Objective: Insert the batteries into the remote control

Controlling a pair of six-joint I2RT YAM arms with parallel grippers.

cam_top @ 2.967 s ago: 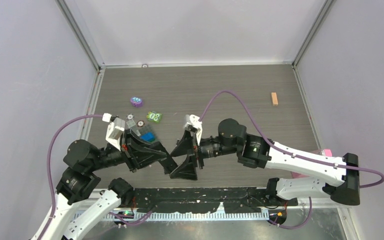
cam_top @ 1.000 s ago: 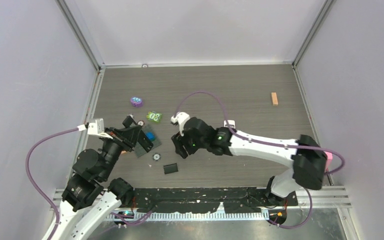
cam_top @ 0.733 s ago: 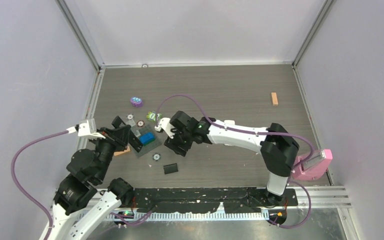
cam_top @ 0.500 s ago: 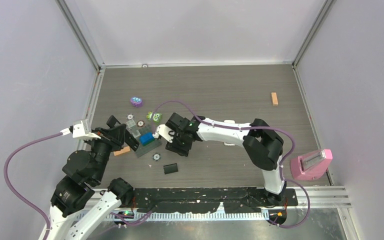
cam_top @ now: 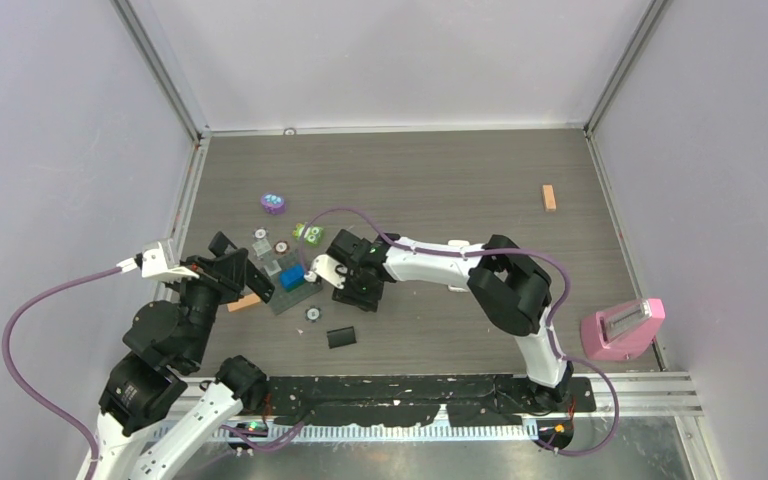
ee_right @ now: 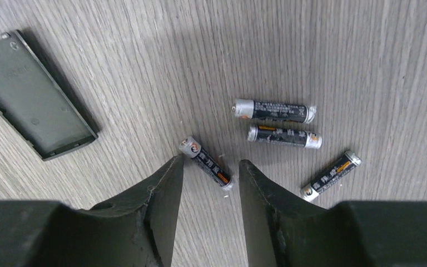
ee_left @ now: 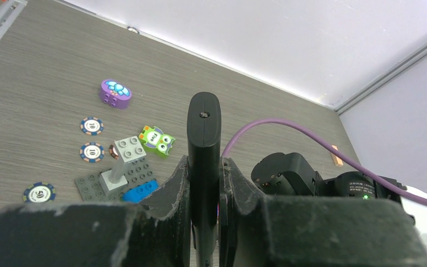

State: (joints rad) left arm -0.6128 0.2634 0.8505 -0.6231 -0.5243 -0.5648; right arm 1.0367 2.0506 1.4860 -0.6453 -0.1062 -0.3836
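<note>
While the left gripper (ee_left: 204,167) clamped the remote control (ee_left: 204,128), the right gripper (ee_right: 211,163), jaws apart, straddled the battery (ee_right: 207,165) nearest the cover (ee_right: 33,105). Closing seemed next.

The right gripper (ee_right: 208,165) faces straight down at the grey wood-grain table (ee_right: 144,44). Its jaws stand apart. Four batteries (ee_right: 281,123), dark with silvery ends, lie on the table. The nearest battery (ee_right: 207,162) lies diagonally in the gap between the two fingers (ee_right: 155,206), close to both, with a sliver of table visible on each side. The upper battery (ee_right: 274,111) and the lower battery (ee_right: 284,136) lie side by side, almost parallel. The fourth battery (ee_right: 331,175) lies tilted, just right of them. A dark flat cover (ee_right: 33,97) lies well apart at upper left.
</note>
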